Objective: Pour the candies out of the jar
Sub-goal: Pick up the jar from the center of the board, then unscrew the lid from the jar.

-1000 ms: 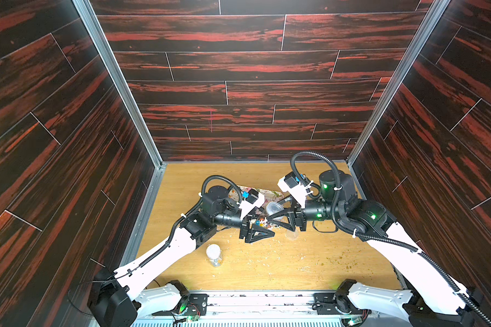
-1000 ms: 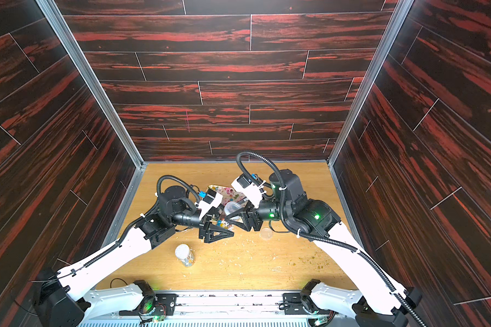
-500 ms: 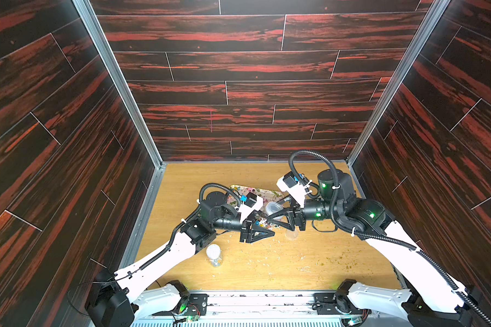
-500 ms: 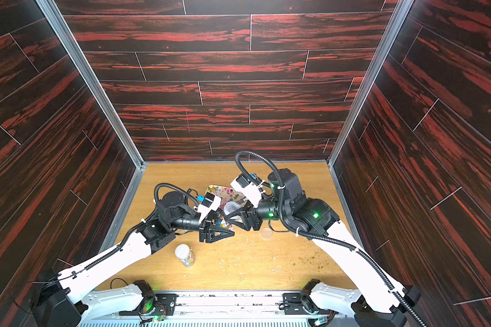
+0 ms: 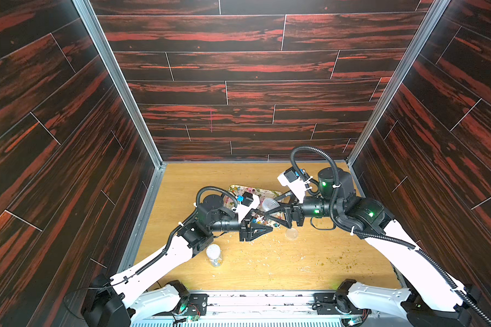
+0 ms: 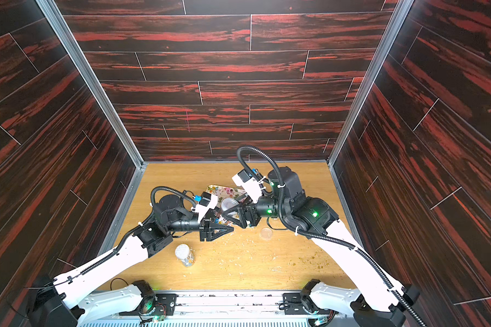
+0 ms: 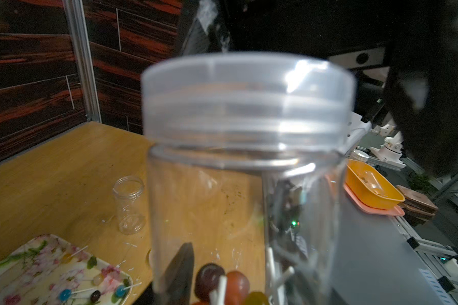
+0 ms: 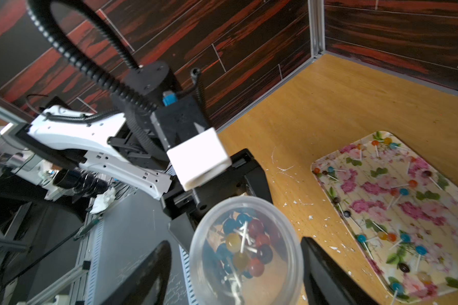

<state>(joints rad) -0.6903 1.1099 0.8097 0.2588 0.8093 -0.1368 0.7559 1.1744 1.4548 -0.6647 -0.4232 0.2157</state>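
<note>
We are seeing the jar mid-frame in the left wrist view, lid on, the left hand clamping it, candies lying inside. The right hand is standing apart around the lid. Unscrewing and pouring are remaining, we are judging. We cannot tell how tightly the lid is sitting.
</note>
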